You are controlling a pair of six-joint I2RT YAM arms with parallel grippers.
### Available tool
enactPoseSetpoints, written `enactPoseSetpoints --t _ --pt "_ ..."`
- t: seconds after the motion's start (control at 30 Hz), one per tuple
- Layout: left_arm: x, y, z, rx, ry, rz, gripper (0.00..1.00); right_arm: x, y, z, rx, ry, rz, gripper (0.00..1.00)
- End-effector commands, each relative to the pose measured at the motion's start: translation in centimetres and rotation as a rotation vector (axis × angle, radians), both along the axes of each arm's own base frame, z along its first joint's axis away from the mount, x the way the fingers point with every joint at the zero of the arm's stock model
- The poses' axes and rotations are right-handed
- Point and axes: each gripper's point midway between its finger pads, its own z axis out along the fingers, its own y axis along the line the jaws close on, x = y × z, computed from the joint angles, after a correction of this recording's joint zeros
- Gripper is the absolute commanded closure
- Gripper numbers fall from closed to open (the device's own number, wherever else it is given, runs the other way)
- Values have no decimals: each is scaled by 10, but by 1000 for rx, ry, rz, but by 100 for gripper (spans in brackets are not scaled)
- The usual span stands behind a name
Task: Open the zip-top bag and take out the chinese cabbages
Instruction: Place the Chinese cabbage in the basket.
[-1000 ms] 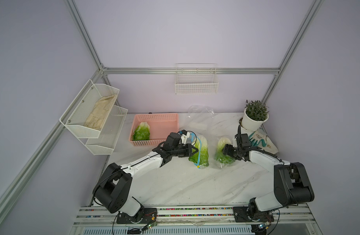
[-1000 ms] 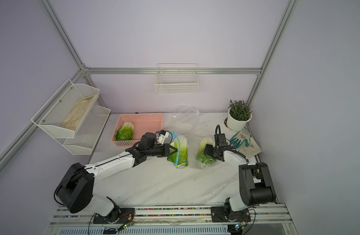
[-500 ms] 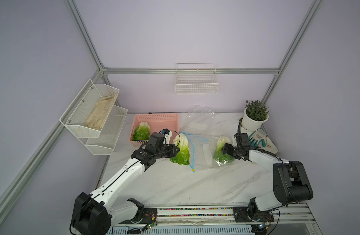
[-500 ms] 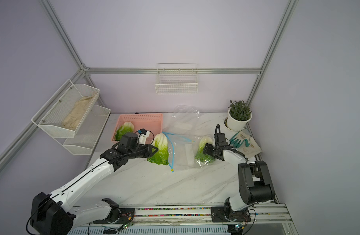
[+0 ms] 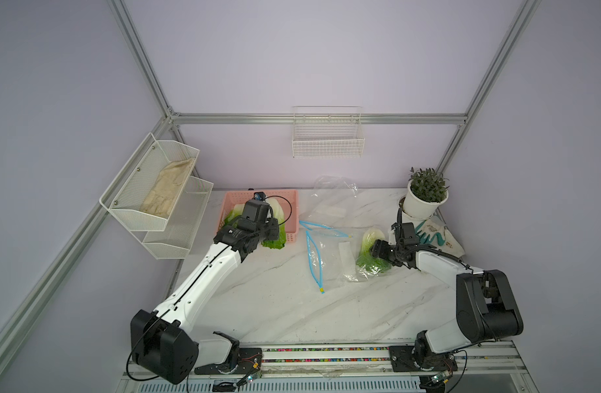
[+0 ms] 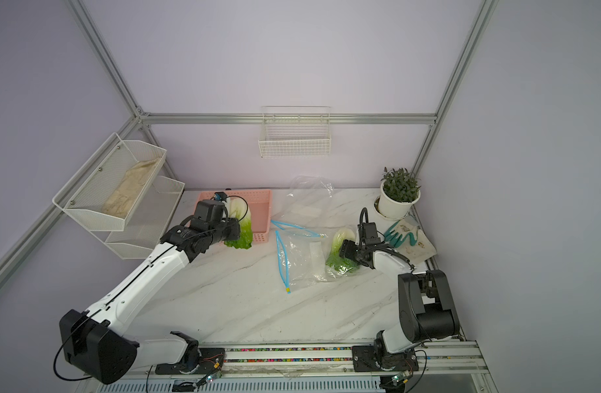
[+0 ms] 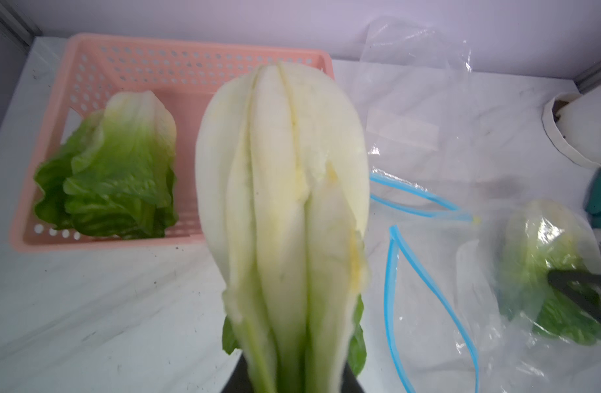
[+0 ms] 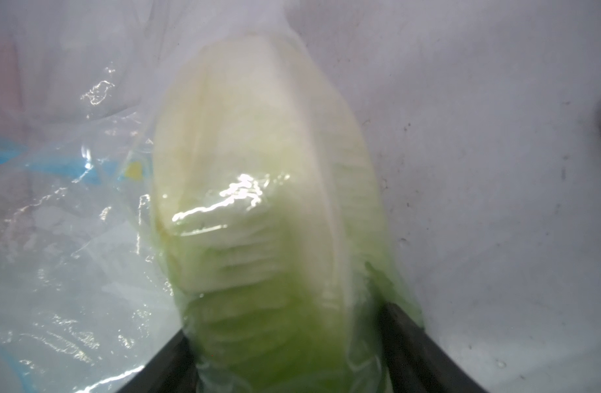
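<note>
My left gripper is clamped on the leafy end of one chinese cabbage. The fingers are mostly hidden behind it in the left wrist view, and the head stands straight out from them. In both top views this held cabbage sits over the right half of the pink basket, white stem end toward the basket's back wall and green leaves overlapping its front rim.

A second cabbage lies inside the basket in the left half, stem end toward the back.

My right gripper has its fingers spread wide and pressed on either side of the green end of the third cabbage, gripping it through clear plastic. That one is inside the zip-top bag, which lies flat on the marble table to the right of the basket, near it but not touching. The bag's mouth faces the basket, and its blue zip strips are parted.
</note>
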Motion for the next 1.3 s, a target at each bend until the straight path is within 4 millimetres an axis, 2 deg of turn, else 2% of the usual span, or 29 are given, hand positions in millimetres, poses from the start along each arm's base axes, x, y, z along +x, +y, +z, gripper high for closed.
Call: enactPoseSetpoints --t 0.0,0.1,0.23,0.33,0.4,0.63,0.83,0.97,1.07,1.17,1.27 --pt "41 21 21 91 -59 44 81 -18 -5 -12 -15 57 -3 21" --pt "71 32 21 122 -53 59 81 -18 -5 -8 -10 49 -2 22" --pt "111 42 10 164 -16 50 82 -19 -6 -4 -15 37 -5 21" --pt "134 43 -10 172 40 13 81 -19 -7 -3 -21 33 -11 21" --pt "142 47 -28 178 94 9 81 -20 -9 -3 -27 33 -14 21" --pt "144 60 -65 216 204 45 78 -20 -9 -5 -32 39 -17 20" --pt "136 83 -88 245 295 104 68 -20 -10 -5 -34 39 -16 20" --pt "135 91 -95 282 320 121 49 -20 -9 -6 -33 39 -11 20" --pt "135 95 -99 288 341 130 39 -20 -10 -5 -35 36 -13 20" --pt "135 92 -95 264 336 137 32 -19 -9 -3 -33 31 -13 20" --pt "135 87 -83 236 311 132 17 -19 -8 -1 -27 26 -13 20"
